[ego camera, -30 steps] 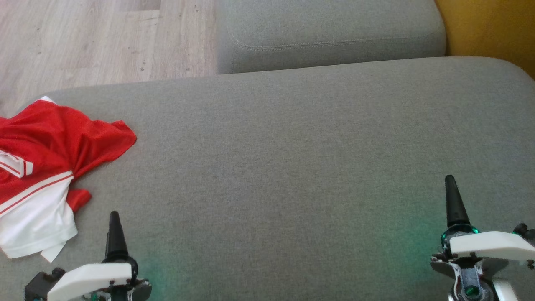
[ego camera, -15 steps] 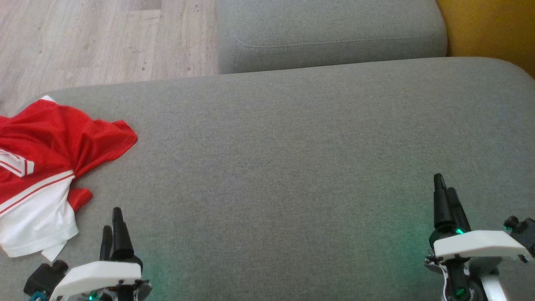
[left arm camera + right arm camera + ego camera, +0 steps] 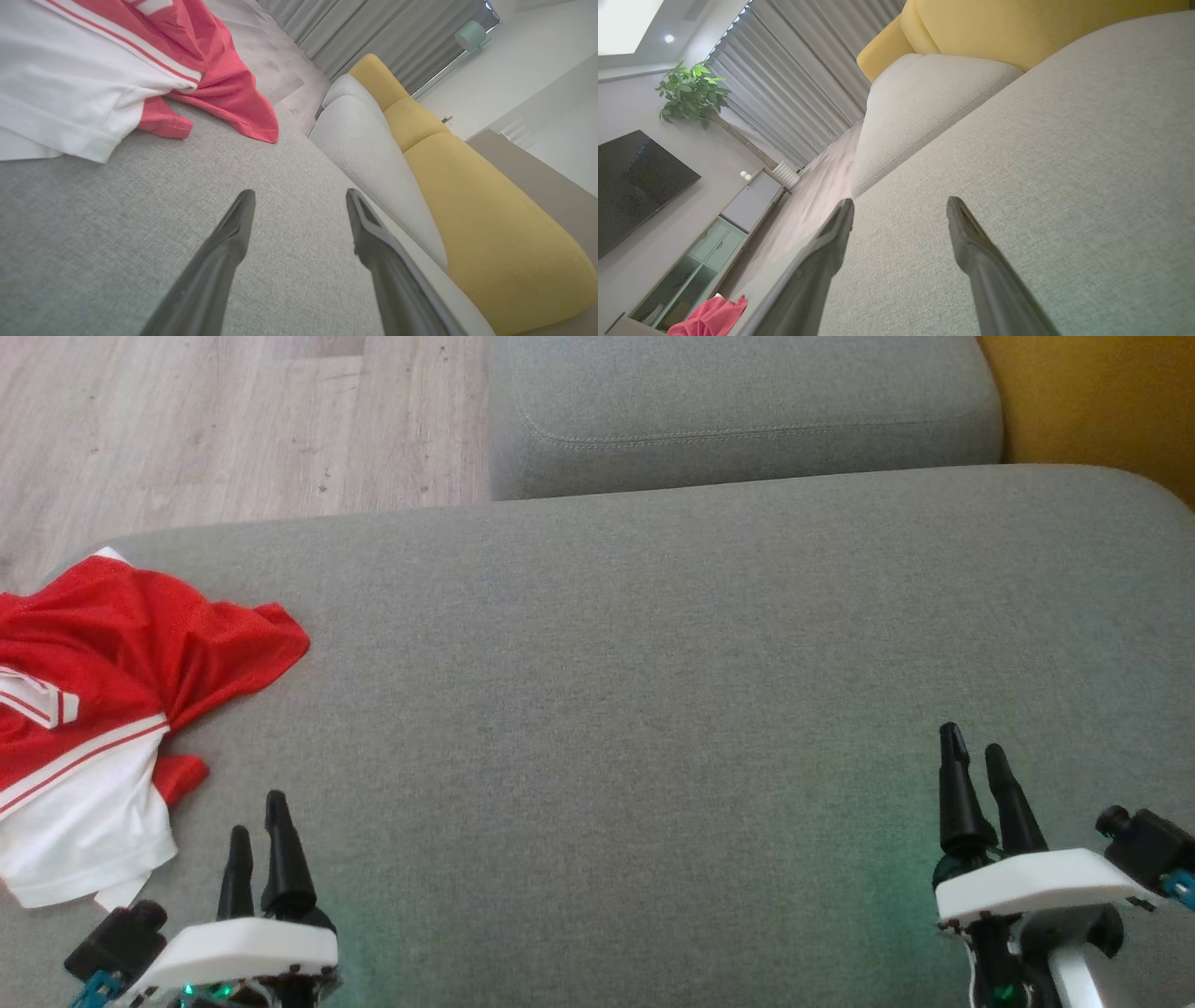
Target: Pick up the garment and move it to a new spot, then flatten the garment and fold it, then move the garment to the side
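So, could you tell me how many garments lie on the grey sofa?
1: a crumpled red-and-white garment at the grey fabric cushion's left edge, partly out of frame; others may hide there.

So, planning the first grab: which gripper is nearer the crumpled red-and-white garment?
Left. The left gripper sits just right of the crumpled red-and-white garment, not touching it; the right gripper is far across the grey fabric sofa cushion.

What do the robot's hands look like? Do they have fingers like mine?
Not quite like yours. The left hand and the right hand each have two long black fingers that taper to pointy tips, like skinny cones. Behind the fingers sits a smooth white cover, with a small black camera beside it and a little green light glowing underneath.
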You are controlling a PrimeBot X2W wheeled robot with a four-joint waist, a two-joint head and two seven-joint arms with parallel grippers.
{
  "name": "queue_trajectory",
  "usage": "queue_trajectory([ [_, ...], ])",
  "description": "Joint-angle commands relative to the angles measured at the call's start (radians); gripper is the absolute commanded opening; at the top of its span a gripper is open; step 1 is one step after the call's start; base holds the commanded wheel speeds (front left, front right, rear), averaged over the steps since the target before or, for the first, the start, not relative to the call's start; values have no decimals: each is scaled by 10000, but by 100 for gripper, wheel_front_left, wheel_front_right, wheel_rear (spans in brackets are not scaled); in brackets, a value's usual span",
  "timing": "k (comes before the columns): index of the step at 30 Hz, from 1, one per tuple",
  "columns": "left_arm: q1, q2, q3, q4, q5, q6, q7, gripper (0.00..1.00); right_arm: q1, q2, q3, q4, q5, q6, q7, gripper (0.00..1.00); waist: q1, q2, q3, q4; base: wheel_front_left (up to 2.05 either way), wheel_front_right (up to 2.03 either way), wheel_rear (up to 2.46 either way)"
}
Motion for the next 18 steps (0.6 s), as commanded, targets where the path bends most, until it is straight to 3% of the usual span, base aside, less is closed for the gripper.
queue_trajectory([
  [1,-329,186,110,-299,438,-68,-135,100,-385,-145,212,-385,-448,43,-172,100,0,0,-2,-5,0,0,0],
  [18,-274,400,-165,-52,2726,-168,-634,100,-353,-222,566,-192,-2792,54,-674,100,0,0,-91,-3,0,0,0],
])
